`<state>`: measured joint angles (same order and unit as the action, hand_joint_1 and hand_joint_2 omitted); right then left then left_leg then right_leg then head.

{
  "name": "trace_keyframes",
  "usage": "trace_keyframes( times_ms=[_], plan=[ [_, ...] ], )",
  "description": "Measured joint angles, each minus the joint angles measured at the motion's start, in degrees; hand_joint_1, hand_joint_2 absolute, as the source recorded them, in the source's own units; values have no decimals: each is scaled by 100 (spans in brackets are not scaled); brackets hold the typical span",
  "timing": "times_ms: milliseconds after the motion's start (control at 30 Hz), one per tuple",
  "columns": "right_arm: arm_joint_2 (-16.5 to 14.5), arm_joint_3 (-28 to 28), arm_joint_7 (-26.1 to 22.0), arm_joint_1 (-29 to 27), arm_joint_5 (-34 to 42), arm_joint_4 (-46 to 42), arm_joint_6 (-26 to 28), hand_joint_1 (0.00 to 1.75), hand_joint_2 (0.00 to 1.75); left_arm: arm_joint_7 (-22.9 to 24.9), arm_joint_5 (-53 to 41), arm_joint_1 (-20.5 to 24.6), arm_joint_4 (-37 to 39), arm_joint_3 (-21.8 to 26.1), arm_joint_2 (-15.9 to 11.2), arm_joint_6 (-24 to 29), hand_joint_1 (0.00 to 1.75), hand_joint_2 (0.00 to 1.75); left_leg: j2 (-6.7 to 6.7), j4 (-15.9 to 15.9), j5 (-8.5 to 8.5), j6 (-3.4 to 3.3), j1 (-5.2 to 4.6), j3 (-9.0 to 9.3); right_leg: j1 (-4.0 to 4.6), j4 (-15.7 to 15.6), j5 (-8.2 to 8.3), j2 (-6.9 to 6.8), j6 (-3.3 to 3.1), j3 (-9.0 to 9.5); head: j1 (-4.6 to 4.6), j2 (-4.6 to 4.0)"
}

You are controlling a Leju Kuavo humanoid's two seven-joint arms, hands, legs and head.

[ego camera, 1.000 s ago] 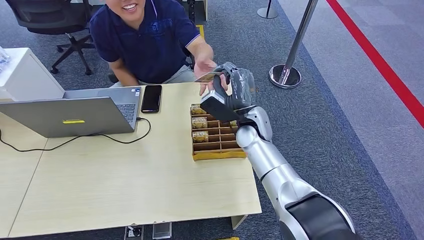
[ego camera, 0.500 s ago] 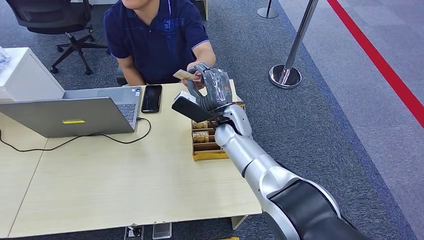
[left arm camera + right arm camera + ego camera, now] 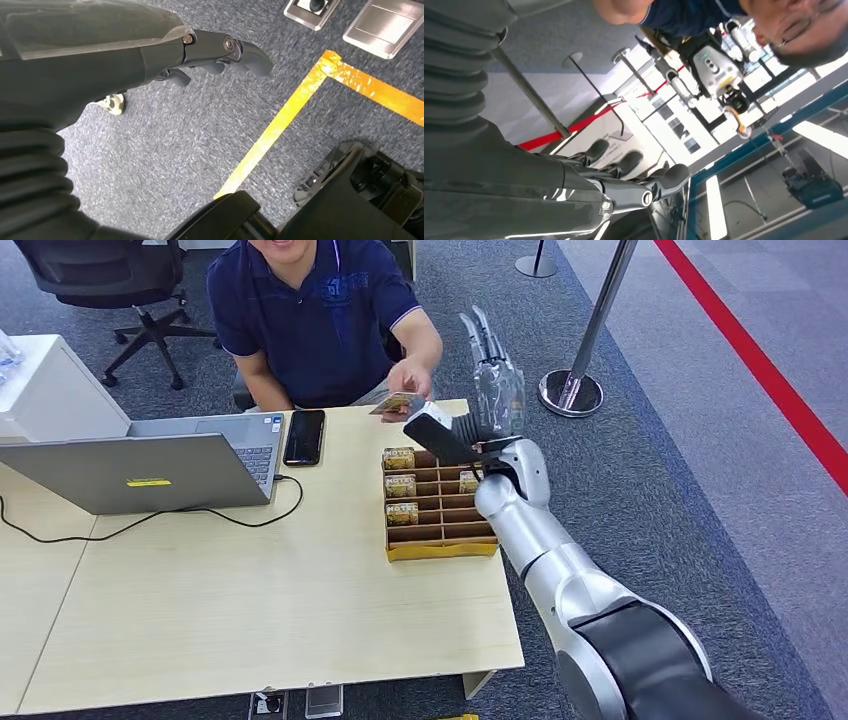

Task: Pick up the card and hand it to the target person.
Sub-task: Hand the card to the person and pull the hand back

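The card [image 3: 397,402], small and tan, is pinched in the hand [image 3: 410,378] of the person in a dark blue shirt [image 3: 315,320] seated behind the desk. My right hand [image 3: 487,390] is raised just right of it, fingers spread and pointing up, holding nothing. In the right wrist view its dark fingers [image 3: 634,187] stretch out bare below the person [image 3: 684,12]. My left hand [image 3: 150,55] hangs over grey carpet with its fingers [image 3: 240,50] loosely extended and nothing in them.
A wooden slotted tray [image 3: 440,540] with more cards sits at the desk's right edge under my forearm. A laptop [image 3: 140,475] with cable and a black phone [image 3: 303,436] lie to the left. A stanchion base [image 3: 570,392] stands on the carpet to the right.
My right hand held the card out toward the person, who took it. The hand let go, spread its fingers and drew back to the right.
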<state>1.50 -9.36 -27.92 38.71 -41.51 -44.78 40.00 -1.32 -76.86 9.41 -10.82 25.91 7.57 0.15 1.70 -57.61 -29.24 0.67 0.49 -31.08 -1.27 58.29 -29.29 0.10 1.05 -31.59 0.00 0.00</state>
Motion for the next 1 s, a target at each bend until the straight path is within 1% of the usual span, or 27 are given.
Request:
trace_keyframes(
  times_ms=[33,67,100,167,300,333,400,467,500,533,600,700,733,767,800,833,867,900,933,1000],
  plan=[
    [140,-382,42,-239,28,-13,0,0,0,-3,25,-51,-4,34,-2,26,0,0,8,1,0,-1,0,3,0,-5,-1,-8,1,6,0,0],
    [302,-665,-71,-448,174,91,0,0,0,-19,32,-99,-5,48,-5,43,0,0,15,2,1,-2,0,4,0,-10,0,-15,1,11,0,0],
    [450,-921,-210,-600,345,277,0,0,0,-27,39,-141,-5,63,-10,57,0,0,18,2,-2,-2,1,8,1,-13,-2,-16,3,18,0,0],
    [650,-1403,-249,-893,475,693,0,0,0,-25,55,-205,-9,93,-16,74,0,0,21,8,-2,-4,1,11,2,-25,1,-20,4,27,0,0],
    [812,-2311,-324,-1649,703,1501,0,0,0,-9,76,-318,-16,141,-47,49,0,0,18,8,-14,-11,3,14,4,-30,-4,-17,2,33,0,0],
    [822,-2497,-231,-1842,748,1793,-1,0,0,-15,89,-350,-18,159,-59,38,0,0,20,9,-16,-12,5,17,6,-34,-6,-19,3,36,0,0],
    [813,-2657,-122,-2102,810,2223,-1,0,0,-48,121,-393,-19,197,-77,44,0,0,17,12,-20,-13,6,21,8,-37,-8,-16,4,40,0,0],
    [761,-2658,284,-2281,733,2595,-122,0,0,-82,155,-416,-17,239,-86,72,0,0,1,7,-26,-13,5,15,6,-27,-10,1,6,26,0,0],
    [724,-2616,574,-2363,657,2791,-216,0,0,-98,173,-420,-15,261,-86,79,0,0,-7,4,-31,-12,4,12,5,-21,-11,11,7,19,0,0],
    [666,-2583,935,-2471,592,2959,-395,0,0,-118,185,-424,-13,277,-86,81,0,0,-14,5,-32,-11,3,9,4,-18,-11,17,6,13,0,0],
    [498,-2568,1355,-2714,541,3121,-678,0,0,-143,193,-427,-9,291,-80,66,0,0,-19,9,-33,-8,5,10,6,-18,-10,21,4,11,0,0],
    [325,-2240,2315,-3016,162,3301,-1421,0,0,-31,-56,-411,-20,59,-77,186,131,0,-24,10,-34,-7,6,9,6,-14,-12,27,2,4,0,0],
    [288,-2061,2737,-3113,-41,3361,-1714,31,0,20,-187,-396,-23,-69,-75,247,175,0,-25,8,-35,-7,5,6,5,-9,-14,30,3,1,0,0],
    [227,-1980,3022,-3221,-141,3370,-1963,67,0,31,-240,-373,-22,-123,-64,267,175,0,-28,10,-35,-7,4,5,5,-9,-14,31,1,-1,0,0],
    [183,-1967,3195,-3289,-162,3388,-2155,110,0,57,-258,-357,-21,-141,-53,253,175,0,-27,11,-34,-7,5,5,6,-9,-14,29,0,-2,0,0],
    [137,-1958,3405,-3351,-173,3434,-2507,154,0,70,-259,-341,-20,-144,-39,223,175,0,-26,9,-35,-7,4,3,4,-5,-16,29,1,-4,0,0],
    [77,-1993,3491,-3416,-131,3435,-2813,167,0,51,-224,-323,-20,-113,-24,171,175,0,-26,10,-34,-7,3,3,3,-6,-15,27,0,-5,0,0],
    [37,-2003,3522,-3454,-116,3439,-3007,175,0,29,-208,-309,-19,-102,-13,137,175,0,-26,8,-35,-8,2,2,2,-3,-16,29,2,-7,0,0],
    [-11,-1995,3536,-3490,-121,3441,-3211,175,44,16,-194,-289,-13,-92,-4,86,175,44,-29,6,-36,-8,0,0,0,0,-17,33,4,-10,0,0],
    [-111,-1920,3499,-3510,-206,3409,-3270,175,131,79,-193,-255,-1,-88,3,9,175,131,-35,5,-36,-9,0,-2,-1,2,-16,39,4,-14,0,0]
  ],
)
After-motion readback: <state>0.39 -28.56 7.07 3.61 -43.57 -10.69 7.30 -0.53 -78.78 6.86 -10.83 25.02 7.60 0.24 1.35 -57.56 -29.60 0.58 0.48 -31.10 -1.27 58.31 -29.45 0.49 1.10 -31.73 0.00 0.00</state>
